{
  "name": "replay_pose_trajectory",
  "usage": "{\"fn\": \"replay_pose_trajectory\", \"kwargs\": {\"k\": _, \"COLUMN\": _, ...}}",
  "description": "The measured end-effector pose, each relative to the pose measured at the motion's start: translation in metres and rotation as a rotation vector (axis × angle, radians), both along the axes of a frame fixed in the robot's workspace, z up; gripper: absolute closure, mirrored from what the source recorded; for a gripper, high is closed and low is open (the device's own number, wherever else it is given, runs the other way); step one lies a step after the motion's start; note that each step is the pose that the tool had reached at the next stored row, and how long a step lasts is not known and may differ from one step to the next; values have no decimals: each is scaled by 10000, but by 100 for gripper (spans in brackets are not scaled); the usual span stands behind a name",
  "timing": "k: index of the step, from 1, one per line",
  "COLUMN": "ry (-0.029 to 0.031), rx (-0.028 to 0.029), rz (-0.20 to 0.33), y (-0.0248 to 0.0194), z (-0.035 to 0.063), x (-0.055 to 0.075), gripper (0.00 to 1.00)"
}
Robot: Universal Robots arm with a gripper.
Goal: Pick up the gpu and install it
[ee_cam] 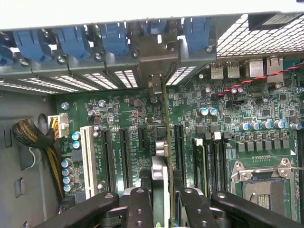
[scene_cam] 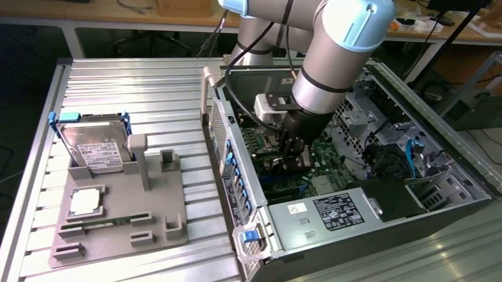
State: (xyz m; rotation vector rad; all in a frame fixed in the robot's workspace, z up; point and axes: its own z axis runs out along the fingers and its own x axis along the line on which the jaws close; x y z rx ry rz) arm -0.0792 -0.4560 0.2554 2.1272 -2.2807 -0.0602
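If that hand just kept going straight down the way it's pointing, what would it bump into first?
Probably the green motherboard inside the computer case. The hand points at its row of long black slots, with the gpu it grips edge-on reaching them first.

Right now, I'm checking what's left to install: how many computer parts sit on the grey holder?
3: a hard drive propped at its far end, a square chip lying flat in the middle, a memory stick along the near end. None looks hidden.
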Motion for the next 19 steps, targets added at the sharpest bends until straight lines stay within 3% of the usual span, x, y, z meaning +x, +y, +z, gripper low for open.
{"fn": "replay_pose_trajectory", "kwargs": {"k": 19, "ry": 0, "rx": 1, "rz": -129, "y": 37, "z": -33, "x": -2, "gripper": 73}}
